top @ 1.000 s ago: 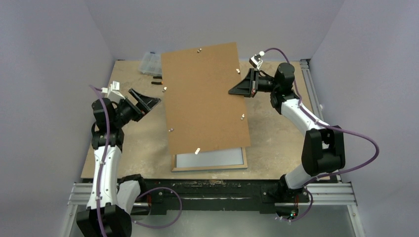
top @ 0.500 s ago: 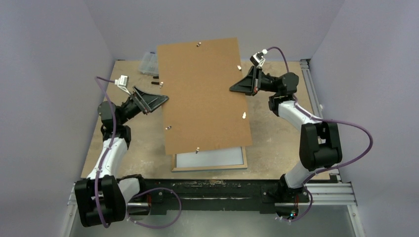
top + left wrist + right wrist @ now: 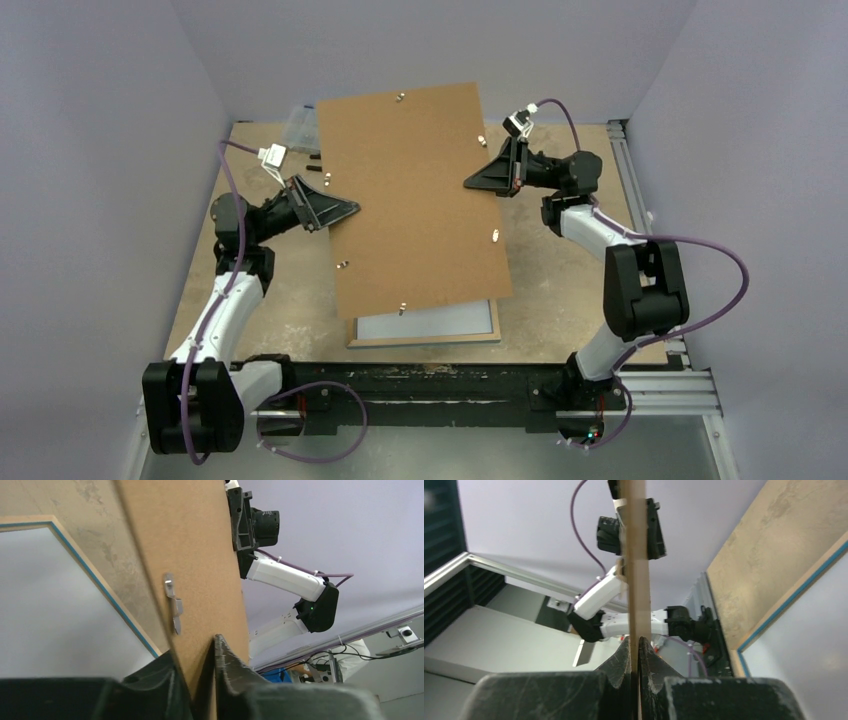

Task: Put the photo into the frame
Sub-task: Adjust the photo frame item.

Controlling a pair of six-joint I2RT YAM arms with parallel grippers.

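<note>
Left tool [image 3: 352, 210], right tool [image 3: 468, 184] astride board [image 3: 412, 150]

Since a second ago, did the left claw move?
Yes. The left claw moved right, away from the table's left side, onto the board's edge.

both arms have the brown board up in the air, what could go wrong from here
1. The backing board hangs tilted, pinched only at its thin side edges. The right gripper is clamped on it, but the left gripper shows a dark gap on one side of the board, so the board may slip or swing.
2. Its low edge, with metal tabs, overhangs the frame. A drop could scratch whatever lies inside.
</note>
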